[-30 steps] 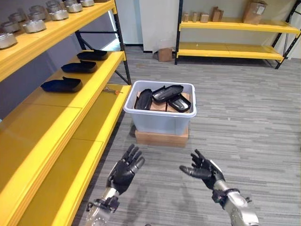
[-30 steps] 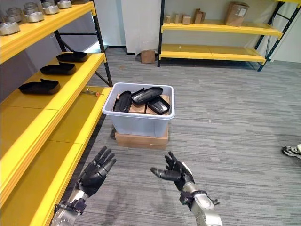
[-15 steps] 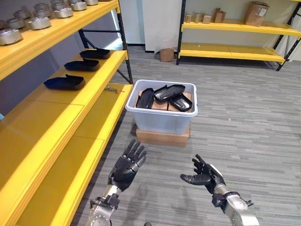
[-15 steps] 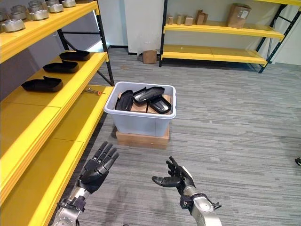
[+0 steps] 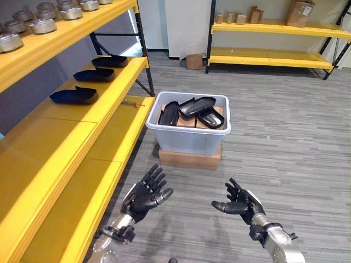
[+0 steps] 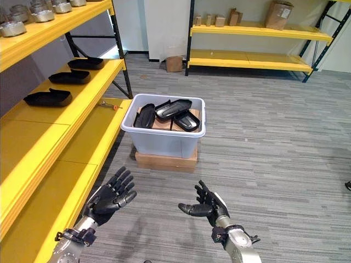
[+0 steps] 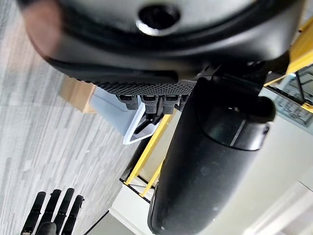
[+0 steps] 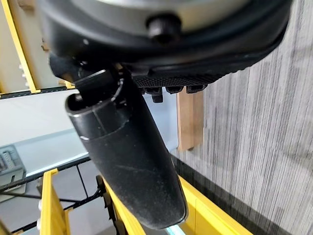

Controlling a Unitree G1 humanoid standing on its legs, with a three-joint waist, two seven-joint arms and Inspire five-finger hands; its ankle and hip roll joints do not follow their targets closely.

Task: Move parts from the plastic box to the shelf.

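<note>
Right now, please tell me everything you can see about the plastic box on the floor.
The plastic box is a pale grey, open-topped tub with a rolled rim and slightly tapered walls, plastic by its look. It stands upright on a flat cardboard carton on the grey floor, beside the yellow shelf. Inside lie three black parts, leaning on brown cardboard. Both hands, left hand and right hand, are open, nearer the camera, not touching it.

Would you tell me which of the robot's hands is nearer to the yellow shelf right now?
Left. The left hand hovers open just beside the yellow shelf, at its front edge; the right hand is open farther out over the floor.
</note>
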